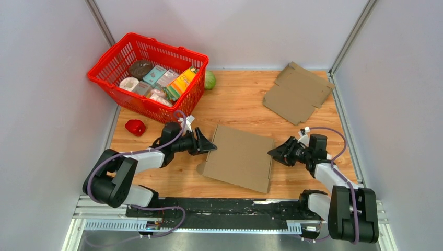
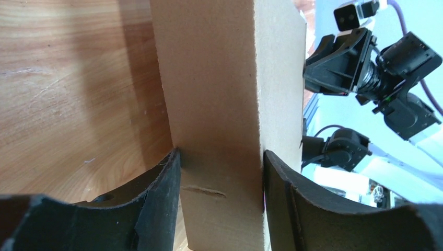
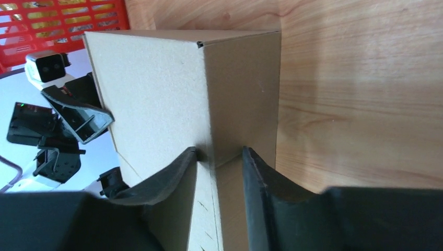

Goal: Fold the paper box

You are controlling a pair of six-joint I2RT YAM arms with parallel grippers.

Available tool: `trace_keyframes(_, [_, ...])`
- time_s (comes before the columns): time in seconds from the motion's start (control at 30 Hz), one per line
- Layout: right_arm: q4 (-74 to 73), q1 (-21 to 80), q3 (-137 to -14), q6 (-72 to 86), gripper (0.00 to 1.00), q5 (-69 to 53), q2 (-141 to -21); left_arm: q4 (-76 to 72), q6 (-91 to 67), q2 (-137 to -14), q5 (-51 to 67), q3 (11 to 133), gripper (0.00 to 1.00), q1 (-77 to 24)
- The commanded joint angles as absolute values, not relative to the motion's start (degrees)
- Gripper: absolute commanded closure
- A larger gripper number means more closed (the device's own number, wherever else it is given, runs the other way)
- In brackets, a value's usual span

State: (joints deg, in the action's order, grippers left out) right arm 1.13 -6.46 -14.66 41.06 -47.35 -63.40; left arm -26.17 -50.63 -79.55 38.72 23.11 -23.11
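Where the counter [image 1: 235, 104] runs nearest the arm bases, one paper box [image 1: 240, 157] lies at centre, a brown cardboard piece not yet squared up, its broad top panel tilted and one small flap poking out at the near-left corner.

Two tools work it, one per side.
- Left tool [image 1: 211, 146]: at the box's left edge. In the left wrist view the cardboard fills the whole gap, both fingers [image 2: 162, 193] touching its faces. Grasping the box.
- Right tool [image 1: 272, 152]: at the box's right edge. In the right wrist view the two fingers [image 3: 261, 193] straddle a folded corner ridge, close on either side. Cannot tell whether they pinch it or have slackened off.

Outward from the box:
- One second cardboard piece [image 1: 298, 93], flat, at the far right of the counter, well apart from the box.
- One red basket [image 1: 141, 102] at the far left, holding several packets and cartons, too crowded for a firm count.
- One green round item [image 1: 210, 80] just beside the basket's right end.
- One small red item [image 1: 135, 127] on the counter near the basket's near-left side, close to the left arm.
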Motion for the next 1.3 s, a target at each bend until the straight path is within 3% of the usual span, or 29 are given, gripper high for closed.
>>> trace_keyframes(0.0, [-6.73, -1.76, -17.83, 39.38, 0.54, -41.94, -59.43, -39.54, -59.32, -78.22, 45.79, 23.12, 0.55, -23.91])
trace_keyframes(0.07, [-11.93, -1.58, -20.29, 36.06, 0.45, -39.91, -57.32, -39.90, -61.26, -77.79, 45.70, 23.03, 0.59, -23.91])
trace_keyframes(0.1, [-17.70, -1.58, -22.91, 34.90, 0.36, -36.68, -54.87, -39.73, -61.87, -77.09, 45.70, 23.03, 0.62, -23.91])
trace_keyframes(0.17, [-22.91, -1.32, -25.21, 33.14, 0.27, -33.06, -51.43, -37.19, -62.40, -76.12, 45.53, 23.11, 0.62, -23.91])
trace_keyframes(0.2, [-28.51, -0.80, -28.53, 31.57, 0.17, -28.44, -49.68, -35.61, -62.23, -74.72, 45.18, 23.20, 0.62, -23.91])
trace_keyframes(0.3, [-33.13, 4.73, -31.81, 32.94, 0.00, -18.50, -41.42, -25.61, -58.81, -70.69, 43.25, 24.43, 0.62, -23.82])
trace_keyframes(0.5, [-41.38, 28.00, -49.02, 27.88, 0.00, 6.26, -42.44, -1.79, -52.03, -65.31, 37.63, 30.40, 0.66, -23.38])
trace_keyframes(0.57, [-41.49, 40.43, -54.02, 18.14, 0.00, 7.04, -47.08, 5.95, -52.12, -64.87, 36.74, 32.33, 0.70, -23.20])
trace_keyframes(0.63, [-39.48, 53.54, -55.19, 11.11, 0.00, 13.59, -48.34, 12.79, -54.21, -65.04, 35.60, 33.31, 0.73, -22.24])
trace_keyframes(0.67, [-37.81, 67.88, -54.15, 4.46, 0.00, 17.36, -48.34, 15.09, -55.01, -65.21, 35.51, 34.01, 0.75, -21.89])
trace_keyframes(0.7, [-33.79, 74.12, -53.36, 1.44, 0.00, 25.67, -48.69, 16.94, -55.63, -65.74, 36.20, 34.27, 0.77, -21.19])
trace_keyframes(0.77, [-31.56, 86.24, -52.74, -3.66, 0.00, 30.83, -50.79, 22.04, -57.04, -66.18, 37.00, 34.54, 0.79, -20.66])
trace_keyframes(0.87, [-31.55, 92.35, -53.79, -5.45, 0.00, 35.58, -57.46, 22.76, -59.67, -65.13, 39.90, 33.66, 0.82, -20.13])
trace_keyframes(0.93, [-33.39, 91.94, -55.10, -3.35, 0.00, 40.95, -61.41, 27.21, -55.31, -63.90, 38.68, 35.06, 0.82, -20.13])
trace_keyframes(0.97, [-35.23, 88.19, -56.50, -0.47, 0.00, 40.96, -62.22, 30.64, -51.80, -63.37, 36.93, 38.37, 0.72, -20.13])
trace_keyframes(1.03, [-44.88, 78.19, -59.75, 20.68, 0.00, 33.88, -61.54, 33.06, -44.75, -61.18, 34.10, 39.99, 0.58, -20.30])
trace_keyframes(1.07, [-45.17, 67.00, -57.59, 23.70, 0.00, 27.31, -59.00, 30.61, -43.26, -59.87, 35.15, 38.69, 0.47, -20.30])
trace_keyframes(1.13, [-40.27, 59.62, -48.40, 30.37, 0.00, 19.61, -53.12, 23.57, -42.71, -55.74, 36.48, 36.57, 0.38, -21.70])
trace_keyframes(1.23, [-37.44, 44.26, -42.03, 34.43, 0.01, 10.76, -43.08, 20.84, -42.97, -54.14, 33.14, 35.07, 0.32, -24.78])
trace_keyframes(1.27, [-37.44, 32.98, -38.97, 34.80, 0.05, 5.59, -40.72, 19.00, -43.85, -54.31, 33.13, 33.59, 0.33, -25.31])
